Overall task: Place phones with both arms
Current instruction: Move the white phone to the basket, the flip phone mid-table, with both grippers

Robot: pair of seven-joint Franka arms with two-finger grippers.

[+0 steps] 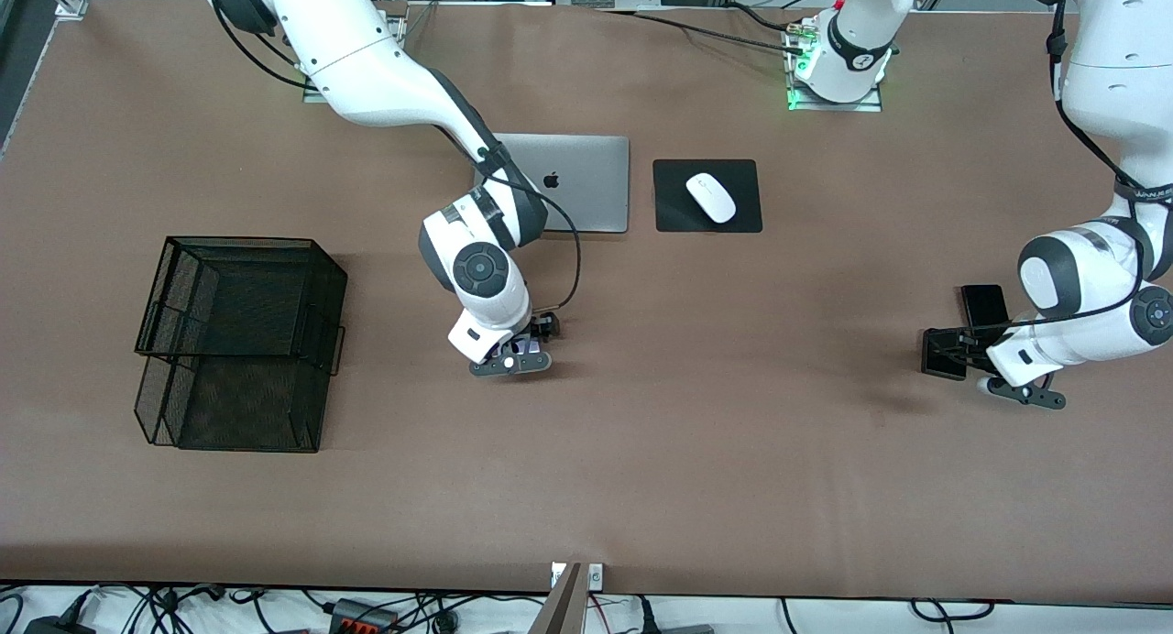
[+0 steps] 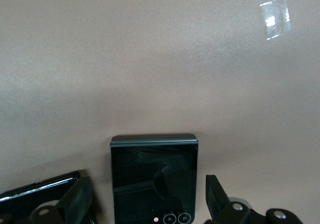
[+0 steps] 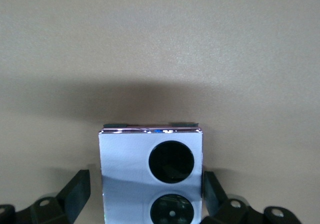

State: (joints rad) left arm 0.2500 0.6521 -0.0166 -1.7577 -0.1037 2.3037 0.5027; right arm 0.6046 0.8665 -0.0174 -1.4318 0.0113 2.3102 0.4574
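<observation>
The fingers (image 3: 76,191) of the right gripper (image 3: 145,196) are spread wide, and the squarish lilac-white phone (image 3: 150,176) is seen lying between them; from the wrist view it cannot be told if the pads touch its sides. Two black round lenses (image 3: 171,161) are seen on its shiny face. In the front view this phone (image 1: 524,345) is mostly hidden under the right gripper (image 1: 511,363), near the middle of the brown table (image 1: 641,451), nearer to the front camera than the silver laptop (image 1: 577,183). The fingers (image 2: 76,200) of the left gripper (image 2: 147,204) are also spread wide, and the squarish black phone (image 2: 152,181) is seen lying flat between them with a gap on each side. Two small lenses (image 2: 177,218) are seen at one edge of it. A corner of the longer black phone (image 2: 35,194) is seen just beside one finger. In the front view the left gripper (image 1: 994,364) is low over the table at the left arm's end, with the squarish black phone (image 1: 944,352) under it and the longer black phone (image 1: 984,306) just beside that one, farther from the front camera. A white mouse (image 1: 711,197) is placed on a black mouse pad (image 1: 674,214) beside the laptop. A black wire mesh tray (image 1: 240,341) is placed at the right arm's end of the table. A small piece of clear tape (image 2: 275,18) is stuck on the table.
</observation>
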